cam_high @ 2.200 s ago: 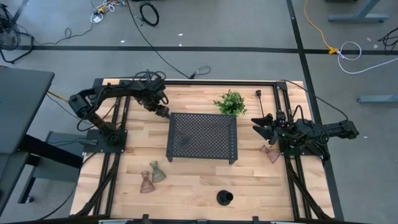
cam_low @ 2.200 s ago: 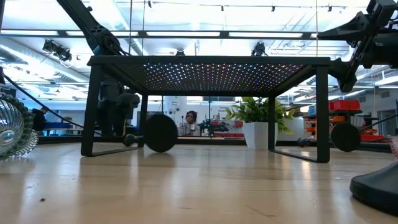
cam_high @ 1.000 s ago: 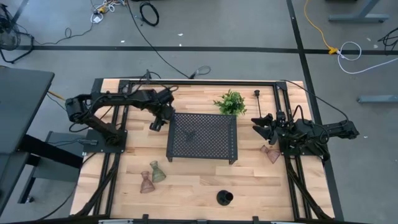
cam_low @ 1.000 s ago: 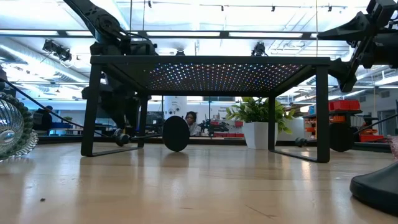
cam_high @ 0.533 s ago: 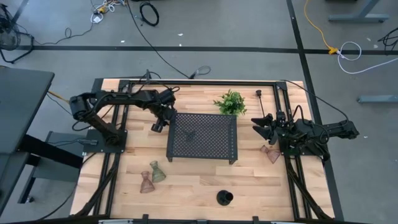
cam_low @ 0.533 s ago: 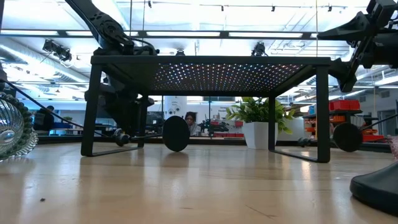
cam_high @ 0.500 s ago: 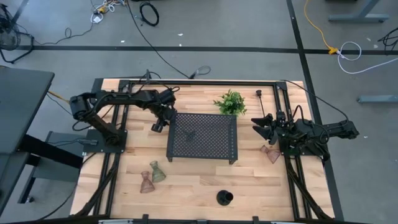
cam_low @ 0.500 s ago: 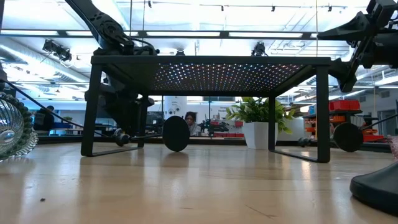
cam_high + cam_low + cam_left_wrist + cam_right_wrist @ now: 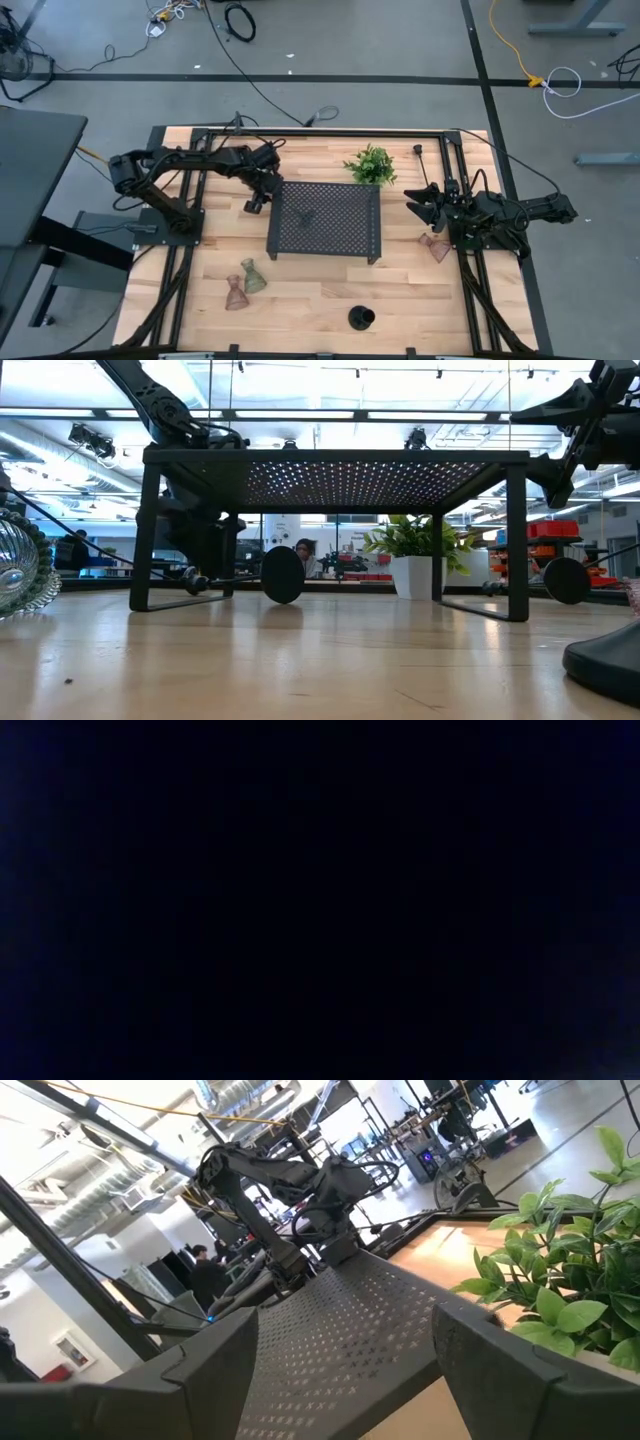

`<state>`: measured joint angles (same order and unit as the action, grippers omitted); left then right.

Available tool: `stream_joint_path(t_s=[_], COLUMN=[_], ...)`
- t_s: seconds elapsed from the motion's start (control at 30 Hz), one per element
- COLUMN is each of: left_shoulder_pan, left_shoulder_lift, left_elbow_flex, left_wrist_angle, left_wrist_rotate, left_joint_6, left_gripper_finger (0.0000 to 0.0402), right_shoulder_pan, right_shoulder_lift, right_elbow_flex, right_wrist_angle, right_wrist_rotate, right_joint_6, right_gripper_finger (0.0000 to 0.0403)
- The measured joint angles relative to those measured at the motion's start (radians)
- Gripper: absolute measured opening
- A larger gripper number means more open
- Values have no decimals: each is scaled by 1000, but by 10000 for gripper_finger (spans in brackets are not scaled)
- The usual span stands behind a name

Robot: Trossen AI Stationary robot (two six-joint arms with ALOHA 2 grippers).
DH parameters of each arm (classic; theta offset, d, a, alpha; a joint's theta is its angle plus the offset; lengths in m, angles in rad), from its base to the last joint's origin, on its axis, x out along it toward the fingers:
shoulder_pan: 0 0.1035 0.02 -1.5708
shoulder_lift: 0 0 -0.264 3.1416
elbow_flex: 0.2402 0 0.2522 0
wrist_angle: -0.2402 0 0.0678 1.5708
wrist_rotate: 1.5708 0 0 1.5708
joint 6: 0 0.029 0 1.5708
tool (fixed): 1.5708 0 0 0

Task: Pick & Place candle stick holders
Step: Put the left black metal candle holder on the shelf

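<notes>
A black thin-stemmed holder lies on its side under the black perforated tray point(image 9: 372, 222). The low view shows its round base point(image 9: 283, 575) and its stem point(image 9: 235, 578), which points toward my left gripper point(image 9: 253, 203) at the tray's far left corner. The left wrist view is black. My right gripper point(image 9: 350, 1390) is open and empty, and hovers right of the tray. Another black holder point(image 9: 417, 151) is by the plant. A short black cup point(image 9: 361, 318) stands near the front edge. Greenish point(image 9: 252, 277) and pinkish point(image 9: 235, 293) glass holders are at the near left. Another glass holder point(image 9: 435, 245) lies by my right arm.
A green leafy plant point(image 9: 371, 165) in a white pot stands behind the tray. The tray point(image 9: 330, 458) stands on four legs with open room beneath. A glass holder point(image 9: 20, 575) and the black cup point(image 9: 610, 660) sit close to the low camera. People show in the room beyond.
My left gripper has moved a little toward the table's near edge, beside the tray's far left corner. The black holder under the tray has shifted a little, base under the tray and stem toward the gripper. My right arm has kept still.
</notes>
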<state>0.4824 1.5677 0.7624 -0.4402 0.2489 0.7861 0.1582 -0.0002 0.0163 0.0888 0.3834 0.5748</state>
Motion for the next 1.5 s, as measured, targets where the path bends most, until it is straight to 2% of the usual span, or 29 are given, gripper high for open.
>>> stream_joint_path(t_s=[0.17,0.27,0.4,0.77,0.93,1.03,1.13,1.27,1.5], left_shoulder_pan=[-1,2,32,111,102,103,95,86,85], left_shoulder_lift=[6,-3,-13,-15,-11,-14,-2,-3,-5], left_elbow_flex=[-3,-2,-3,-13,-61,-105,-140,-135,-90], left_wrist_angle=[37,32,26,-74,-18,88,119,108,7], left_wrist_rotate=[10,-23,12,-48,-36,-28,-52,-78,-137], left_joint_6=[-18,-38,-69,-93,-86,-94,-94,-101,-136], left_gripper_finger=[144,144,144,144,144,143,134,97,96], right_shoulder_pan=[0,0,0,0,0,0,0,0,0], right_shoulder_lift=[0,0,0,0,0,0,0,0,0], right_elbow_flex=[0,0,0,0,0,0,0,0,0], right_wrist_angle=[0,0,0,0,0,0,0,0,0], right_wrist_rotate=[0,0,0,0,0,-1,0,0,0], right_joint_6=[0,0,0,0,0,0,0,0,0], right_gripper_finger=[297,297,297,297,297,297,297,297,297])
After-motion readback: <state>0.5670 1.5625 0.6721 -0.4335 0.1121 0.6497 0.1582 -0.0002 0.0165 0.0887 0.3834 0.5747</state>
